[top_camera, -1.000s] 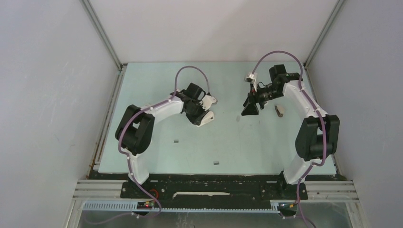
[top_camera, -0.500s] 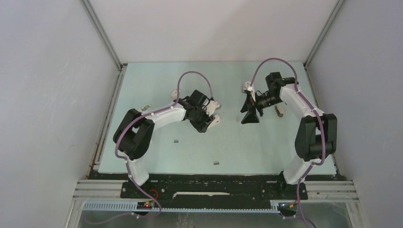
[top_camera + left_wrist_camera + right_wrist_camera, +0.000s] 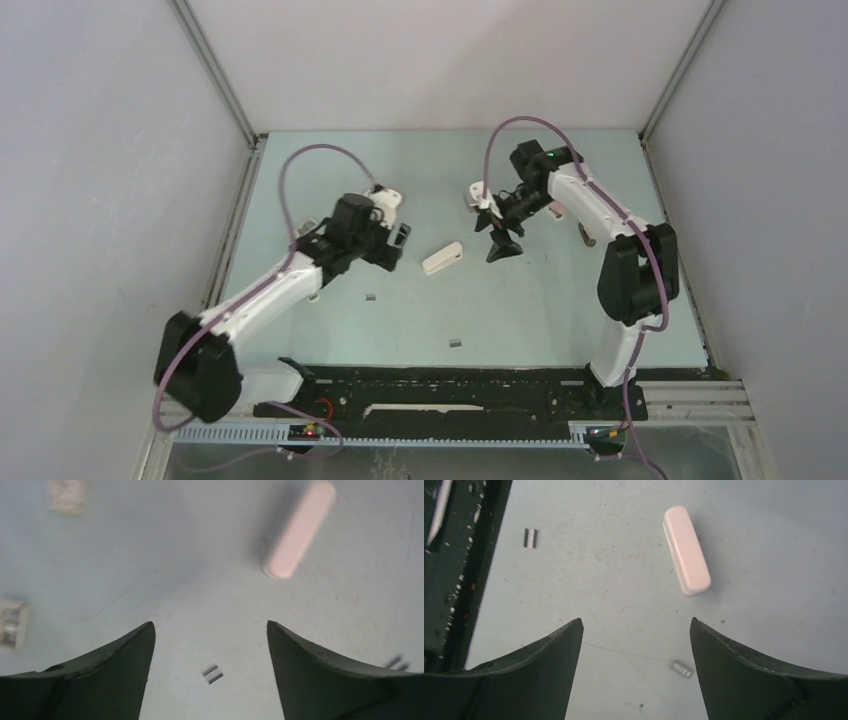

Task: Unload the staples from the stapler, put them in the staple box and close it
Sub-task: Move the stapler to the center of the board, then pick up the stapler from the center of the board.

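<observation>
**Counter:** flat, pale blue-green counter (image 3: 330, 170) with white walls on three sides.

**Stapler:** pale, rounded, oblong plastic stapler (image 3: 442, 258). It lies flat mid-counter between the two tools and touches neither.

**Staples:** tiny dark grey metal staples, loose on the counter and outside the stapler.
- Overhead view: one strip (image 3: 371, 296) lies on the near side of the left tool. Another strip (image 3: 455, 342) lies close to the counter's near edge, well apart from both tools.
- Left wrist view: a pair of short bars (image 3: 212, 674) lies on the counter below the gap between the fingers, untouched. A second pair (image 3: 397, 662) is half hidden behind one finger.
- Right wrist view: one strip (image 3: 681, 668) lies below the gap, nearer one finger. Another strip (image 3: 530, 537) lies farther off, beside the black base rail (image 3: 454, 580).

**Left tool** (image 3: 395, 245): released, black fingers spread wide, nothing between them, just beside the stapler.

**Right tool** (image 3: 500, 250): released, fingers spread wide, empty, on the stapler's other side.
</observation>
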Robot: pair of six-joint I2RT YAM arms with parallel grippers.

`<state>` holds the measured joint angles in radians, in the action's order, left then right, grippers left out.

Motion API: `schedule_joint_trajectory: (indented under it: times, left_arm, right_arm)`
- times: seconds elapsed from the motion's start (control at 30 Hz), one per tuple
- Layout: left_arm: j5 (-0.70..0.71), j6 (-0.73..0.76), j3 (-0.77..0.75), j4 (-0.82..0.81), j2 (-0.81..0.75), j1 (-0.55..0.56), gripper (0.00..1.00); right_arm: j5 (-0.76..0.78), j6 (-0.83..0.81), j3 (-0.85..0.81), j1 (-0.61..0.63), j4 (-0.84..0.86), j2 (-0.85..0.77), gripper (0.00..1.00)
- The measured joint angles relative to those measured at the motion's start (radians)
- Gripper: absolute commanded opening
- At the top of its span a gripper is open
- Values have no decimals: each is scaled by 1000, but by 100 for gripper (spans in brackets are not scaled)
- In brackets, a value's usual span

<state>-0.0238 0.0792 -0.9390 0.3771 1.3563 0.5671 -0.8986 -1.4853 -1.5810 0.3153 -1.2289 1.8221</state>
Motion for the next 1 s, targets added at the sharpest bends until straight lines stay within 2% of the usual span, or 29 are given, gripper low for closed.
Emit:
schedule_joint_trajectory:
  times: [0.2,0.33,0.53,0.73,0.9,1.0]
  left_arm:
    - [150,-143,157,-117,-311,-135,100]
    - [170,-228,243,-161,-429,-180,100]
    - [180,-301,322,-171,-496,-198,100]
    - [201,-333,364,-170,-550,-199,100]
    - [212,-342,371,-171,-573,-201,100]
    - [213,-342,371,-171,-573,-204,100]
  right_arm:
    - [135,7,-96,153,38,103,86]
    - [227,32,-143,225,74,172,83]
    - [365,73,-220,310,138,273,78]
    - [456,97,-264,345,161,340,71]
    - [502,106,-264,351,167,373,61]
    - [521,114,-264,353,168,387,50]
